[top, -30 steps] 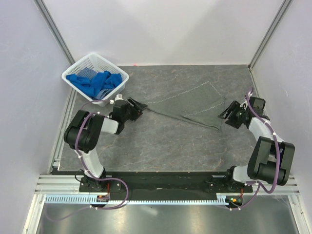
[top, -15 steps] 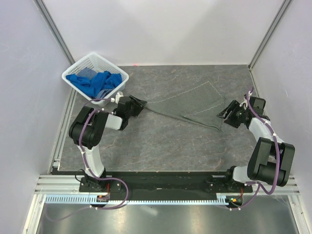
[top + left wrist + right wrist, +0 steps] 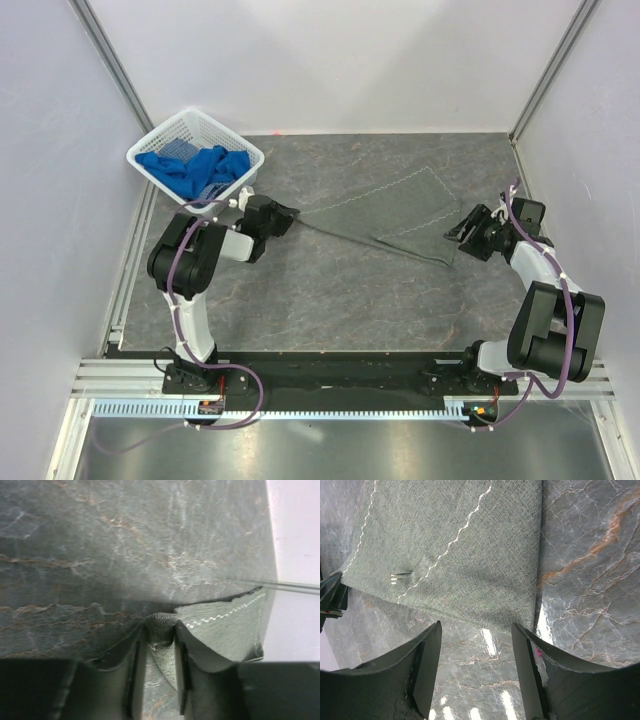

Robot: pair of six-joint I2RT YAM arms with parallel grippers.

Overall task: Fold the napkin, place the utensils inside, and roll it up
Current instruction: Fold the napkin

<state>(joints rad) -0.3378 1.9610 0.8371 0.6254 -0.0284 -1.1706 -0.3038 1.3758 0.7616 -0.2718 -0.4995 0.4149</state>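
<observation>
Far left: white plastic mesh basket of bright blue cloths. Pinched in narrow jaws of left gripper: left corner of big dark grey cloth napkin, flat on grey stone-look table. On cloth: tip of small silver metal fork. Just off right corner: right gripper, jaws wide, holding nothing.

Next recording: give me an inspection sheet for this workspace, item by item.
Surface: dark marbled table.
Job's things: grey napkin lies mostly flat, centre to right; of the fork only a small silver tip shows on the cloth.
Clutter: white basket holding blue cloths, far left corner.
Grippers: left gripper pinches the napkin's bunched left corner; right gripper open and empty above the napkin's near right edge.
Cables: purple cables run along both arms.
Surroundings: pale walls, metal frame posts; nothing else seen.
</observation>
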